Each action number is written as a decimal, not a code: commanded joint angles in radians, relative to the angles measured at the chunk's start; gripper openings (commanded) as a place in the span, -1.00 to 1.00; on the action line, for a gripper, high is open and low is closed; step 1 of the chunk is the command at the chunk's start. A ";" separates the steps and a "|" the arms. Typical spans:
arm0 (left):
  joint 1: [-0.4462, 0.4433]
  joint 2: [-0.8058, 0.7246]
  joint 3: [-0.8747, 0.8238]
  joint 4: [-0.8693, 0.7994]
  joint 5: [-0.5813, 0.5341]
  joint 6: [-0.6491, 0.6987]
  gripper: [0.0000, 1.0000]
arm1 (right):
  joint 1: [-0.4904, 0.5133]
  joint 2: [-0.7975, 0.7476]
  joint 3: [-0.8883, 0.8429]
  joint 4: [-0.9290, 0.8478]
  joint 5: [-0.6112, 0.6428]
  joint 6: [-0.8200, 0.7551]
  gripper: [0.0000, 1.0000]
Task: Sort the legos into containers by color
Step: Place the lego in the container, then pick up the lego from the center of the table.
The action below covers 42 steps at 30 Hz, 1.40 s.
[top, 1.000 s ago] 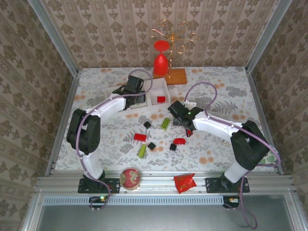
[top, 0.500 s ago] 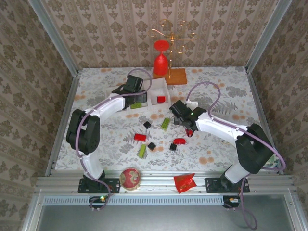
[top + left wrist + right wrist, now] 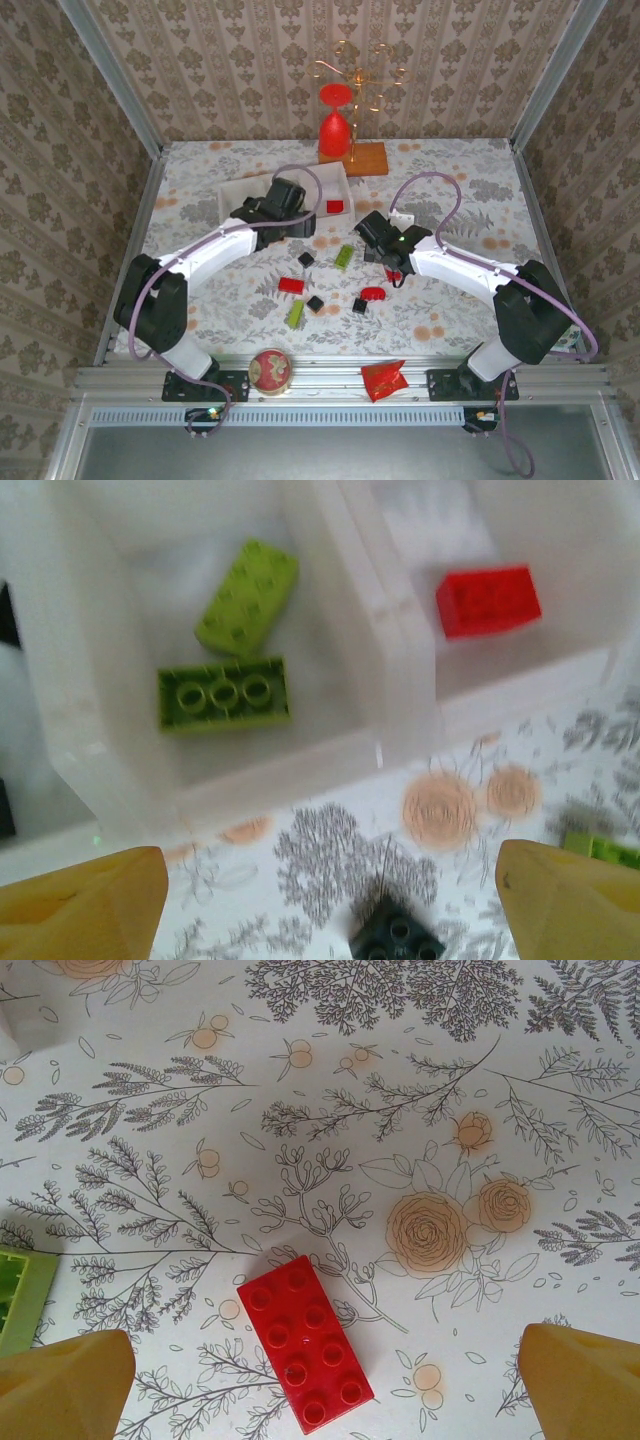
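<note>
Left tool withdrew from tray, released; right tool released; black brick cut off.

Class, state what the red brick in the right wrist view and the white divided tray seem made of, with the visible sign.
Red brick: likely hard moulded plastic, glossy; crisp studs catch light. White divided tray: probably plastic, smooth and slightly translucent; rounded walls.

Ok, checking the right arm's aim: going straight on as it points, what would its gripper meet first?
Probably the red brick lying flat on the tablecloth, roughly centred under the open right gripper; depth is unclear.
</note>
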 commanded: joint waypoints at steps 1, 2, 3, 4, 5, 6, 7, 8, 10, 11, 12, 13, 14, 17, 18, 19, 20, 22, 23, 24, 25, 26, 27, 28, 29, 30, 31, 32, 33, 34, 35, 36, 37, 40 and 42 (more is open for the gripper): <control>-0.030 -0.010 -0.037 -0.047 0.008 -0.045 0.65 | -0.005 -0.019 -0.004 -0.031 0.051 0.029 1.00; -0.036 -0.007 -0.045 -0.041 0.009 -0.052 0.61 | -0.005 -0.016 -0.001 -0.033 0.051 0.029 1.00; -0.042 0.001 -0.053 -0.034 0.014 -0.062 0.58 | -0.005 -0.012 0.003 -0.036 0.051 0.028 1.00; -0.046 0.009 -0.057 -0.031 0.021 -0.068 0.56 | -0.005 -0.008 0.008 -0.040 0.052 0.026 1.00; -0.050 0.017 -0.060 -0.030 0.029 -0.074 0.54 | -0.005 -0.003 0.014 -0.046 0.053 0.027 1.00; -0.056 0.028 -0.062 -0.030 0.035 -0.079 0.53 | -0.005 0.004 0.020 -0.051 0.054 0.027 1.00; -0.060 0.036 -0.061 -0.027 0.041 -0.080 0.51 | -0.005 0.008 0.023 -0.054 0.053 0.027 1.00; -0.068 0.043 -0.061 -0.025 0.047 -0.078 0.50 | -0.005 0.012 0.026 -0.057 0.052 0.027 1.00; -0.077 0.064 -0.057 -0.032 0.063 -0.066 0.47 | -0.005 0.018 0.031 -0.059 0.052 0.026 1.00; -0.079 0.073 -0.054 -0.042 0.072 -0.058 0.46 | -0.005 0.017 0.033 -0.061 0.055 0.028 1.00; -0.082 0.083 -0.054 -0.055 0.077 -0.052 0.45 | -0.005 0.017 0.033 -0.063 0.057 0.029 1.00; -0.082 0.089 -0.055 -0.065 0.079 -0.042 0.44 | -0.005 0.015 0.033 -0.064 0.059 0.031 1.00; -0.083 0.093 -0.059 -0.075 0.083 -0.030 0.44 | -0.005 0.014 0.031 -0.064 0.061 0.032 1.00; -0.082 0.104 -0.068 -0.102 0.086 0.008 0.42 | -0.007 0.013 0.031 -0.063 0.064 0.031 1.00; -0.080 0.107 -0.068 -0.106 0.090 0.022 0.42 | -0.006 0.014 0.030 -0.064 0.065 0.032 1.00; -0.080 0.113 -0.071 -0.108 0.095 0.034 0.42 | -0.006 0.016 0.031 -0.063 0.064 0.033 1.00; -0.078 0.119 -0.070 -0.109 0.099 0.042 0.41 | -0.006 0.017 0.031 -0.063 0.063 0.034 1.00; -0.076 0.140 -0.065 -0.109 0.114 0.060 0.40 | -0.007 0.022 0.033 -0.063 0.061 0.036 1.00; -0.074 0.148 -0.059 -0.111 0.117 0.064 0.39 | -0.007 0.026 0.035 -0.064 0.061 0.036 1.00; -0.073 0.161 -0.054 -0.112 0.121 0.070 0.39 | -0.007 0.029 0.038 -0.067 0.062 0.036 1.00; -0.072 0.171 -0.047 -0.113 0.123 0.076 0.39 | -0.007 0.031 0.041 -0.070 0.061 0.037 1.00; -0.072 0.181 -0.042 -0.113 0.127 0.080 0.38 | -0.007 0.032 0.042 -0.073 0.062 0.037 1.00; -0.069 0.190 -0.035 -0.112 0.130 0.086 0.37 | -0.007 0.034 0.044 -0.075 0.063 0.036 1.00; -0.067 0.198 -0.029 -0.112 0.134 0.092 0.36 | -0.007 0.035 0.045 -0.076 0.064 0.037 1.00; -0.065 0.204 -0.025 -0.112 0.134 0.094 0.36 | -0.007 0.035 0.045 -0.077 0.064 0.037 1.00; -0.062 0.210 -0.021 -0.112 0.136 0.098 0.37 | -0.007 0.035 0.046 -0.076 0.067 0.037 1.00; -0.058 0.214 -0.020 -0.113 0.136 0.101 0.37 | -0.007 0.035 0.045 -0.075 0.066 0.038 1.00; -0.055 0.219 -0.019 -0.112 0.136 0.101 0.37 | -0.007 0.037 0.045 -0.076 0.066 0.038 1.00; -0.048 0.222 -0.018 -0.110 0.137 0.101 0.36 | -0.007 0.038 0.047 -0.075 0.066 0.039 1.00; -0.044 0.223 -0.018 -0.107 0.137 0.100 0.37 | -0.007 0.040 0.048 -0.075 0.066 0.039 1.00; -0.039 0.226 -0.020 -0.101 0.137 0.099 0.36 | -0.007 0.042 0.048 -0.075 0.065 0.038 1.00; -0.034 0.227 -0.022 -0.092 0.138 0.096 0.36 | -0.007 0.044 0.050 -0.075 0.064 0.039 1.00; -0.027 0.229 -0.023 -0.084 0.140 0.094 0.36 | -0.007 0.046 0.052 -0.073 0.064 0.039 1.00; -0.016 0.230 -0.018 -0.061 0.146 0.090 0.31 | -0.007 0.054 0.056 -0.073 0.064 0.038 1.00; -0.012 0.235 -0.010 -0.053 0.145 0.090 0.28 | -0.007 0.061 0.061 -0.073 0.063 0.035 1.00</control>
